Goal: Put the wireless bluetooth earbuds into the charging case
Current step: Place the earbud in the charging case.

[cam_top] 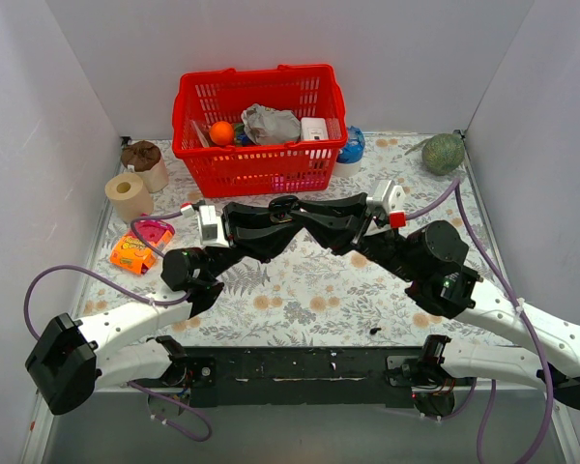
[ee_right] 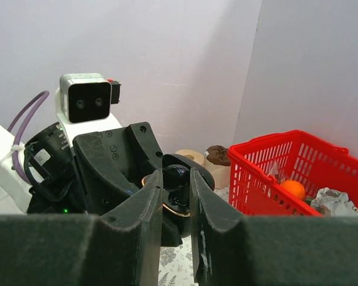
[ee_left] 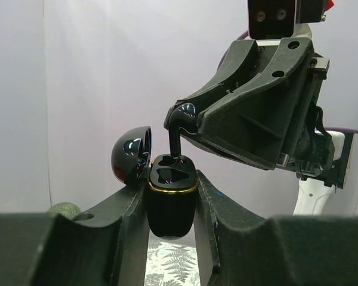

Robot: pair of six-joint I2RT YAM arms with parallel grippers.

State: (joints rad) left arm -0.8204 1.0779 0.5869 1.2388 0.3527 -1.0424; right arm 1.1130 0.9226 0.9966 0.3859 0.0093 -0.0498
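Hanging from right end effector (ee_right: pixel 176 177), earbud (ee_left: pixel 175 136) touches charging case (ee_left: pixel 171 205).

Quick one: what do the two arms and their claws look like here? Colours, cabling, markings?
Left arm and right arm: white tube links, bulky black joints. Purple cables loop off each. Left claw and right claw: matte black, two flat wedge fingers. White camera block on each wrist; the right one carries a red tab.
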